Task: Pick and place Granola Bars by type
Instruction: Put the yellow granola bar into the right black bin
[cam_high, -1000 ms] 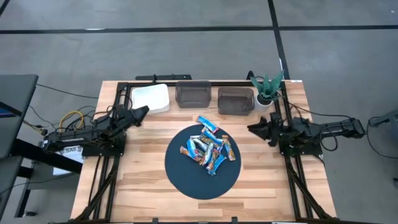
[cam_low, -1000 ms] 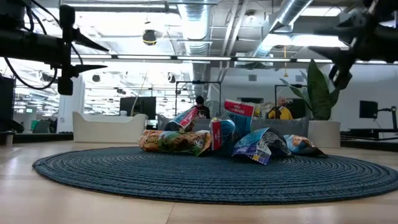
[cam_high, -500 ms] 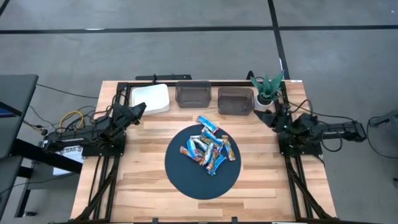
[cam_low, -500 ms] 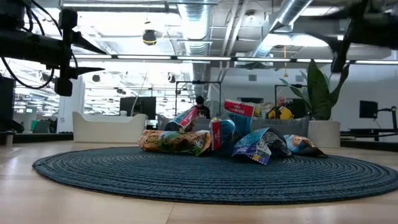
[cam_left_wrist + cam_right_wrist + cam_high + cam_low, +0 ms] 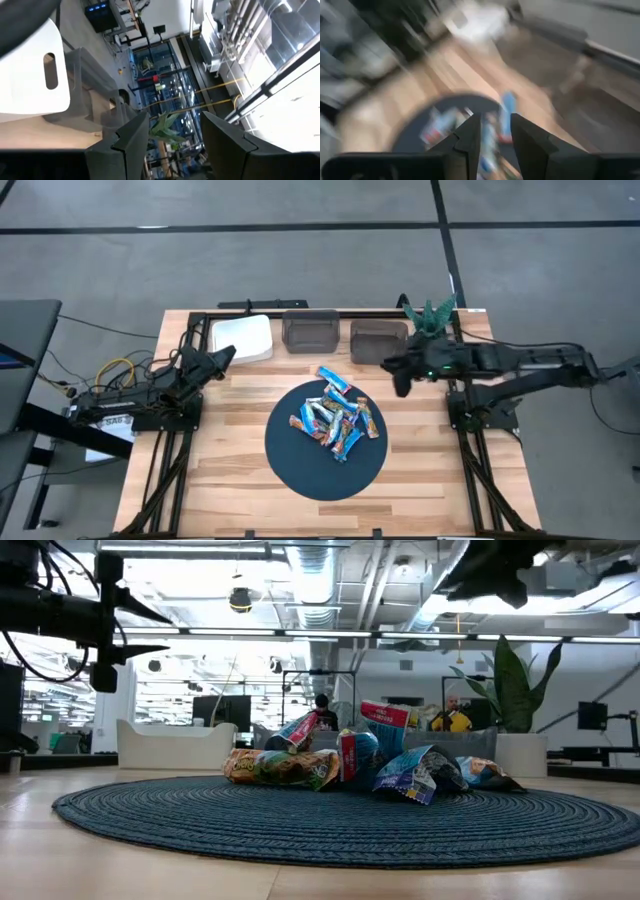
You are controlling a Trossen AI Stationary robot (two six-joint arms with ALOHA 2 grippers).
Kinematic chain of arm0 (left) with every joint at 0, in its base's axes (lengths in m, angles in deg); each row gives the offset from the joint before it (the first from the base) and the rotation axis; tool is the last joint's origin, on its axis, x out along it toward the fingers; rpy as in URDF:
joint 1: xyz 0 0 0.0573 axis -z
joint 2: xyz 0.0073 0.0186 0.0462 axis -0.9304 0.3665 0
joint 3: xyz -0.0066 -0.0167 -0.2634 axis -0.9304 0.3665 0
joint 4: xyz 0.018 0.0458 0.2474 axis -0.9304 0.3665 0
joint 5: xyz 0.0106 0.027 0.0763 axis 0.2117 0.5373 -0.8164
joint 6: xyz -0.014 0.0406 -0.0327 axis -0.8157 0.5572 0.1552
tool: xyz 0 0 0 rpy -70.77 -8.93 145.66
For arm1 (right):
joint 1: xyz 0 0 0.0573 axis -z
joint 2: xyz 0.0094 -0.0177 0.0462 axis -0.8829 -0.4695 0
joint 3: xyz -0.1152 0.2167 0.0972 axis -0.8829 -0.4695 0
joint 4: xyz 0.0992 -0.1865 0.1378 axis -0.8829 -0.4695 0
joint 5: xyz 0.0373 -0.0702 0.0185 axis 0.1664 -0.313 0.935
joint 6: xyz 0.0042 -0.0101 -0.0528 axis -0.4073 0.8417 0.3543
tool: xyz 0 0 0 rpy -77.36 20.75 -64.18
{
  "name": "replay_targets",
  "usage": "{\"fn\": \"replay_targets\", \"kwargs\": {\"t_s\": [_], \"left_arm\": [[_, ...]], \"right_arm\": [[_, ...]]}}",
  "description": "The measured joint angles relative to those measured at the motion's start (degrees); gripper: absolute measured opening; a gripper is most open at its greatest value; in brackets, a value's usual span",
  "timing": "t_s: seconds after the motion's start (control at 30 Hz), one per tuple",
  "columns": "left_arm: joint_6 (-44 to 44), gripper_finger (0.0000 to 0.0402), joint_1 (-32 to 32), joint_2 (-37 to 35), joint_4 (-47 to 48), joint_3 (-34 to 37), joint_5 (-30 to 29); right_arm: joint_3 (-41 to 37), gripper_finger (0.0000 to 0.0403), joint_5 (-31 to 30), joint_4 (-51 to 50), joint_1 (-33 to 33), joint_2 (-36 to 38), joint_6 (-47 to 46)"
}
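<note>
Bars: piled (image 5: 338, 420) overlapping at mid-mat (image 5: 290, 470), centre of counter (image 5: 240, 500); none sorted yet.
Right hand: (image 5: 398, 372) in the air near the grey bins (image 5: 379, 342), beside the mat's far right edge; narrow gap between fingers (image 5: 470, 137), empty.
Left hand: (image 5: 222, 360) waits by the white tray (image 5: 242, 337), partly open, empty.
Risk: overlapping wrappers, so one pinch may lift two bars or flick neighbours off the mat; slick foil may slip.
Risk: plant (image 5: 430, 320) just beside the right arm; a swing to the bins may clip it.
Room: bare counter near side and left of mat; far edge crowded.
</note>
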Motion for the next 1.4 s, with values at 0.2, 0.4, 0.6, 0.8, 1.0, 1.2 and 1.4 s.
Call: {"fn": "replay_targets", "kwargs": {"t_s": [0.2, 0.4, 0.6, 0.8, 1.0, 1.2, 1.4], "left_arm": [[1.53, 0.0173, 0.0, 0.0, 0.16, 0.0, 2.5], [4.32, 0.0173, 0.0, 0.0, 0.53, 0.0, 7.4], [10.07, 0.0173, 0.0, 0.01, 0.22, 0.0, 15.46], [16.35, 0.017, 0.0, 1.83, 1.78, -2.96, 23.98], [23.75, 0.0157, 0.0, 10.28, 8.94, -10.39, 28.02], [27.43, 0.0154, 0.0, 18.87, 11.86, -15.09, 30.13], [34.56, 0.0153, -0.02, 24.29, 13.71, -18.55, 36.61]], "right_arm": [[7.85, 0.0097, 3.85, -12.37, 0.27, -13.11, -4.56], [8.03, 0.0112, 11.07, -12.21, 0.74, -22.16, -9.62], [8.1, 0.0185, 15.8, -12.53, 0.36, -27.7, -16.41], [8.12, 0.025, 18.3, -12.51, -1.13, -33.36, -18.41], [8.12, 0.0255, 17.79, -13.06, -3.06, -39.77, -21.24], [8.08, 0.0255, 17.79, -12.18, -3.04, -45.21, -21.58], [8.69, 0.0255, 18.07, -11.24, -3.18, -48.1, -22.56]]}}
